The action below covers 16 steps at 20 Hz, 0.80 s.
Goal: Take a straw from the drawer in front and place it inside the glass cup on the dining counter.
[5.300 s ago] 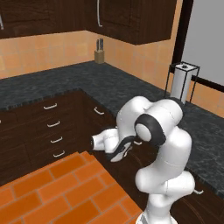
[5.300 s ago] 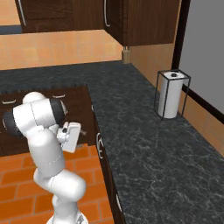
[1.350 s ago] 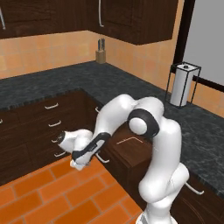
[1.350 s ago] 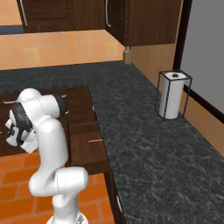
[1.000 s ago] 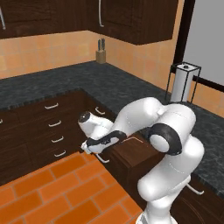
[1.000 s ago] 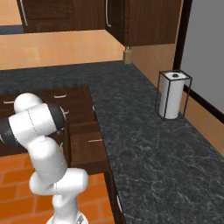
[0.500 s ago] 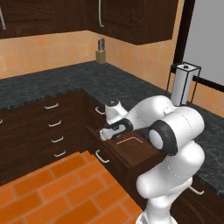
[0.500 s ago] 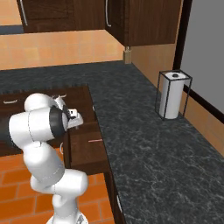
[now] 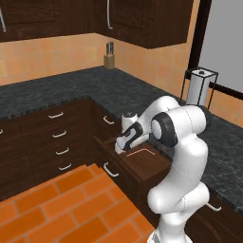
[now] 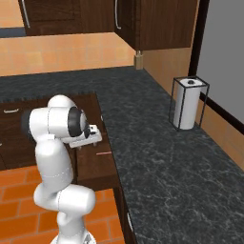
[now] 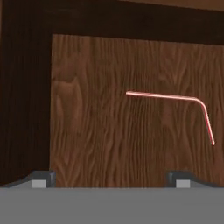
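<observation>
The gripper (image 11: 112,177) hangs wide open and empty over the open drawer (image 9: 142,163), where the straw (image 11: 175,98) lies flat on the floor toward one side wall. Being so thin and flat, it could slip from the closing fingers or get pushed against the wall. The hand view shows its bent tip, which the right base view reduces to a faint line.

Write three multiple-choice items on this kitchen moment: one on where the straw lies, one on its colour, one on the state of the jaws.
1. The straw lies:
A. on the floor of the open drawer
B. on the black worktop
C. in the gripper

2. The straw is:
A. blue
B. pink-red
C. green

3. The jaws of the gripper are:
A. shut on the straw
B. shut and empty
C. open

Key: 1 A, the hand view shows it flat on the wood. 2 B, a thin pink-red line with a bend. 3 C, both tips stand wide apart, short of the straw.
</observation>
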Available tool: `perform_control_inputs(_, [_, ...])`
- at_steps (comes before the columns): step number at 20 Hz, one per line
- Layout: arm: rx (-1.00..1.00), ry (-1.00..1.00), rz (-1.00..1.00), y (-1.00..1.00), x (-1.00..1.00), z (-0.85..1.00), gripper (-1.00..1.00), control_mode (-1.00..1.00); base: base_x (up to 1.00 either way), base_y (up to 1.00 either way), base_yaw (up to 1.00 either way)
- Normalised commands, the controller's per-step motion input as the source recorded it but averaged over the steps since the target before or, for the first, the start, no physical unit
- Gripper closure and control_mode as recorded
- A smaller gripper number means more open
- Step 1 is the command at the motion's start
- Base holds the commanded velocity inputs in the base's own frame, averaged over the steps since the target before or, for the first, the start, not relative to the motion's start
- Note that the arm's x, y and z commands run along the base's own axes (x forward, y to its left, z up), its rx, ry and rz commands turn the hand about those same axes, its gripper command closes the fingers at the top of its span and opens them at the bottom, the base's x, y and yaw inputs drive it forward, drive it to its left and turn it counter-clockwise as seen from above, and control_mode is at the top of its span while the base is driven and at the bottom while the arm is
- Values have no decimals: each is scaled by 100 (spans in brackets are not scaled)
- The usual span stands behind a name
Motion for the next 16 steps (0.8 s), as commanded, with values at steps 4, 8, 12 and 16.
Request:
perform_control_inputs(4, [3, 7, 0, -20, 28, -61, -100, -100, 0, 0, 0])
perform_control_inputs(8, [1, 4, 0, -6, 12, -60, -100, -100, 0, 0, 0])
perform_control_inputs(12, [0, 1, 0, 0, -1, -54, -100, -100, 0, 0, 0])
perform_control_inputs(16, [2, 0, 0, 13, -36, -16, -100, -100, 0, 0, 0])
